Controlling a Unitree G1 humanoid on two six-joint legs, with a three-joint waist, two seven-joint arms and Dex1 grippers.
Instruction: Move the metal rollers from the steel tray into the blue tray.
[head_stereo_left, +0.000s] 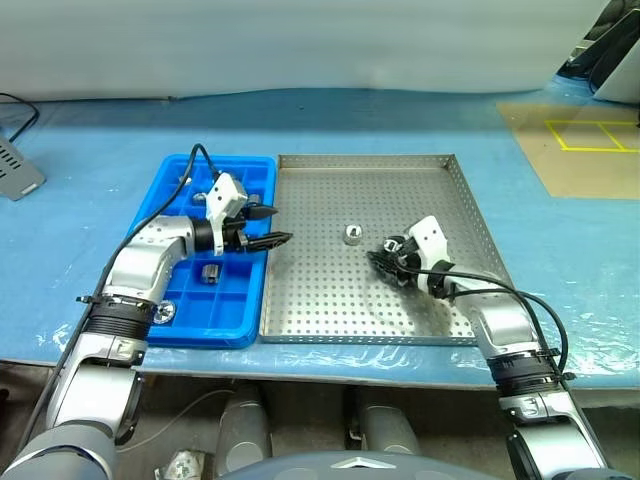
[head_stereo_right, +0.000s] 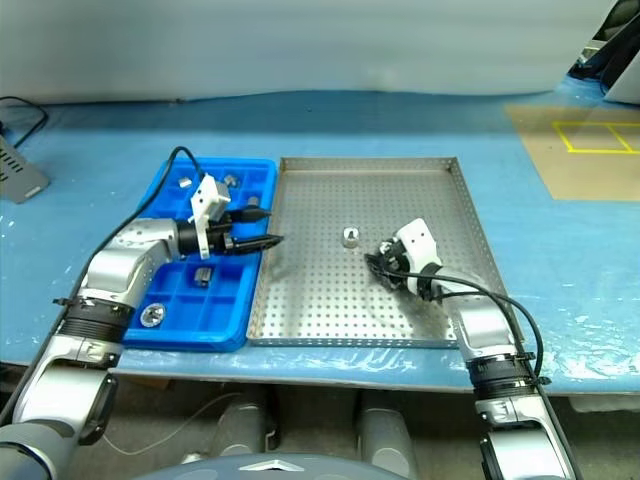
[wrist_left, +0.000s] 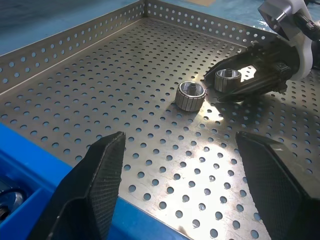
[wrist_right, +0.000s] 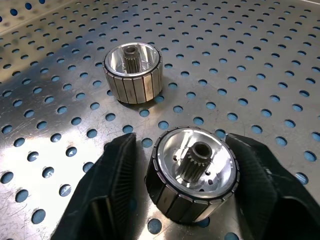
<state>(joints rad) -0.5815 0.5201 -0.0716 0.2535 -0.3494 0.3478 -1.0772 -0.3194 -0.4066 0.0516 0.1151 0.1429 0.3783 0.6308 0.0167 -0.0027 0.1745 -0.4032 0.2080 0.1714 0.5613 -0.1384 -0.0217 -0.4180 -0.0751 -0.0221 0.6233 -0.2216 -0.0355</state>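
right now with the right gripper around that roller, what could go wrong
1. The right gripper has its fingers on either side of one roller on the steel tray; if the grip on its rounded side is off-centre, it may slip out on lifting.
2. The second roller stands close by and could get nudged.
3. The left gripper, open, hangs at the blue tray edge, possibly blocking the carry path.

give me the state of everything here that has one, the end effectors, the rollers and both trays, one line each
Left end effector: open, empty, over the blue tray's edge.
Right end effector: fingers around a roller, closing on it.
Roller in the right end effector: upright on the steel tray floor.
Second roller: upright, loose on the steel tray.
Steel tray: two rollers left.
Blue tray: several rollers in its compartments.
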